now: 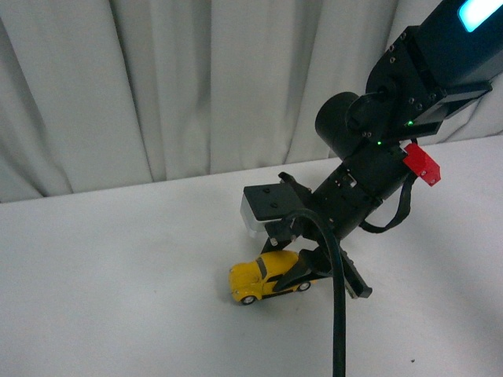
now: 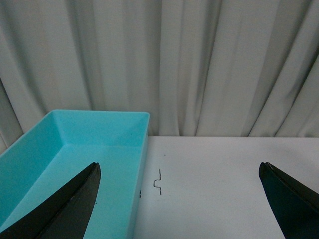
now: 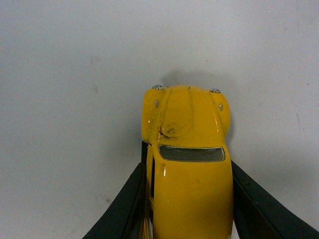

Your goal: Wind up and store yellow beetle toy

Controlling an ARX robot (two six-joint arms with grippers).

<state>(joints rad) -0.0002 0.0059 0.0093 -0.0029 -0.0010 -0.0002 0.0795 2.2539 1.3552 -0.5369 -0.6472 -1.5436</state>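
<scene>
The car (image 1: 259, 279) sits with its wheels on the white table (image 1: 118, 275). The right gripper (image 1: 295, 271) is closed on the car, one finger pressing each side, nose poking out in front. I think this is the wind-up step. Next, the car likely has to be pulled back along the table, pressed down so its wheels turn. The left gripper (image 2: 182, 199) is spread wide, holding nothing, by the blue bin (image 2: 99, 124). The car isn't in the bin yet.
</scene>
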